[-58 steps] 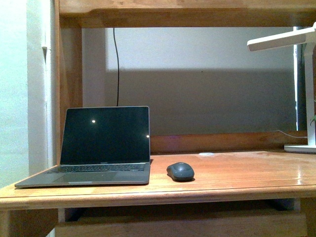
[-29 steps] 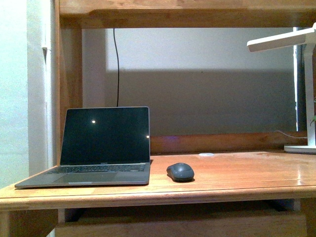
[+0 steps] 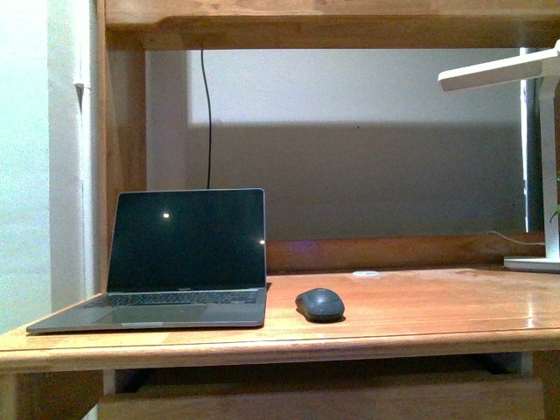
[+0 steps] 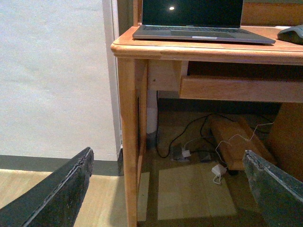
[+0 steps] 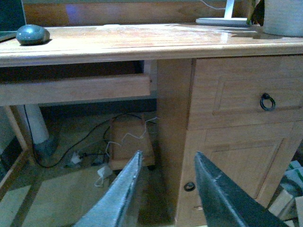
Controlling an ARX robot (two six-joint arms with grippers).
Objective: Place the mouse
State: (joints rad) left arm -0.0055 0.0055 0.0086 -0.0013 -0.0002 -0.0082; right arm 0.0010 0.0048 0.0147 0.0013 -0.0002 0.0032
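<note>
The mouse (image 3: 319, 304), a small dark grey dome, rests on the wooden desk (image 3: 420, 306) just right of the open laptop (image 3: 171, 262). It also shows in the right wrist view as the mouse (image 5: 32, 34) and at the edge of the left wrist view as the mouse (image 4: 293, 34). Neither arm appears in the front view. My left gripper (image 4: 168, 182) hangs open, low in front of the desk's leg, holding nothing. My right gripper (image 5: 165, 184) is open below the desk edge, empty, facing the drawer unit.
A white lamp (image 3: 534, 131) stands at the desk's right end, and a small white disc (image 3: 366, 274) lies behind the mouse. A shelf (image 3: 324, 22) spans overhead. Cables (image 4: 199, 142) and a wooden box (image 5: 130, 142) lie on the floor under the desk. Drawers (image 5: 246, 94) sit at right.
</note>
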